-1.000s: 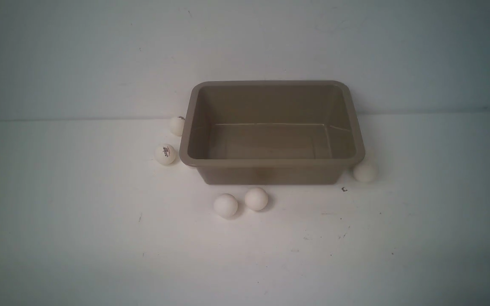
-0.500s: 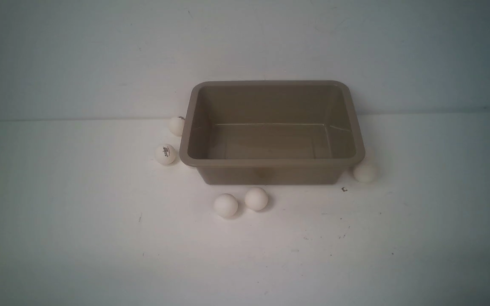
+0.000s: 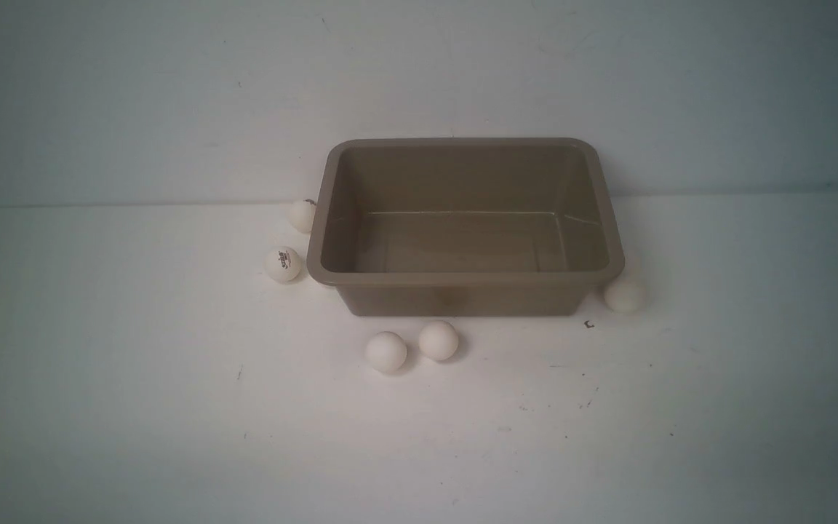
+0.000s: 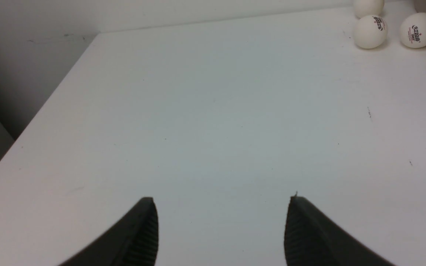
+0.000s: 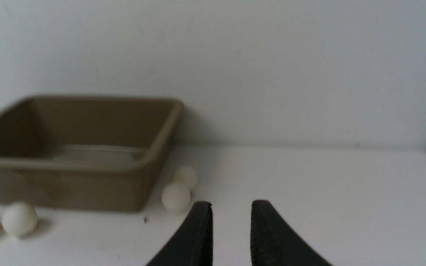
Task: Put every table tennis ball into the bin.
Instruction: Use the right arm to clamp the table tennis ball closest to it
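- Awaiting first pick: empty bin (image 3: 466, 278), table tennis balls (image 3: 386, 352) beside it, near the desk (image 3: 172, 400) far edge.
- Holding nothing (left fingers (image 4: 142, 236) apart, right fingers (image 5: 198, 236) slightly apart).
- Next, likely: reach, pinch one ball.

the left gripper (image 4: 222, 231) has its jaws spread wide apart, with nothing held between them. its two black fingers (image 4: 142, 236) taper to rounded tips, and their ribbed inner faces look at each other across the gap. the right gripper (image 5: 231, 232) is slightly open, with only a narrow gap between its tips, gripping nothing. both grippers point forward and slightly downward.
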Controlling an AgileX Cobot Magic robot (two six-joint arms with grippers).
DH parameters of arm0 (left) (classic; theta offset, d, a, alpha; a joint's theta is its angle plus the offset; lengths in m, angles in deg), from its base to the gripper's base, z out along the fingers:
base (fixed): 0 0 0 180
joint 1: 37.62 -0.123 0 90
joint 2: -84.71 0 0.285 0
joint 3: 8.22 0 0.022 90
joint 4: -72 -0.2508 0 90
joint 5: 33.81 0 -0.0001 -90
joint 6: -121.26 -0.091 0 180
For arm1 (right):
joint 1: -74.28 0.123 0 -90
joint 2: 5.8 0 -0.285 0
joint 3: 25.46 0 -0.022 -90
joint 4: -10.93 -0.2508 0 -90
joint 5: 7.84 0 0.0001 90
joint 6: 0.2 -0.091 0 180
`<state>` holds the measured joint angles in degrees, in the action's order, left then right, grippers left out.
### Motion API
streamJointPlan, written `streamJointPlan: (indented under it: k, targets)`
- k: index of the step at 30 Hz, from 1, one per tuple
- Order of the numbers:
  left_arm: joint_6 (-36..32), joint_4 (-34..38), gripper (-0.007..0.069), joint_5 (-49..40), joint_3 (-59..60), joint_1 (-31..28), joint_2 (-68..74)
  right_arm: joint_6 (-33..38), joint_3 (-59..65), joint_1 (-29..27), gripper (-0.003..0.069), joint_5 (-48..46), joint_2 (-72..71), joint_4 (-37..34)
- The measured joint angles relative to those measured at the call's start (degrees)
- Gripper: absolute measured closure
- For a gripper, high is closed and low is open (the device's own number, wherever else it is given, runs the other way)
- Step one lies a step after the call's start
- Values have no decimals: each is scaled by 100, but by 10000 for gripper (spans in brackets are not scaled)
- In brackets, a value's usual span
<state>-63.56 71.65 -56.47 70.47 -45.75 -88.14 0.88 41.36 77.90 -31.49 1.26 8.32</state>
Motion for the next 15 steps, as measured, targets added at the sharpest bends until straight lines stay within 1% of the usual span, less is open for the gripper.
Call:
streamJointPlan:
  k: [4, 8, 15]
  targets:
    - [0, 0, 208, 0, 0, 0, 0, 0, -750, 0, 521, -260, 0, -254]
    - [0, 0, 208, 0, 0, 0, 0, 0, -1331, 0, 521, -1054, 0, -555]
    - [0, 0, 208, 0, 0, 0, 0, 0, -1393, 0, 521, -1223, 0, -902]
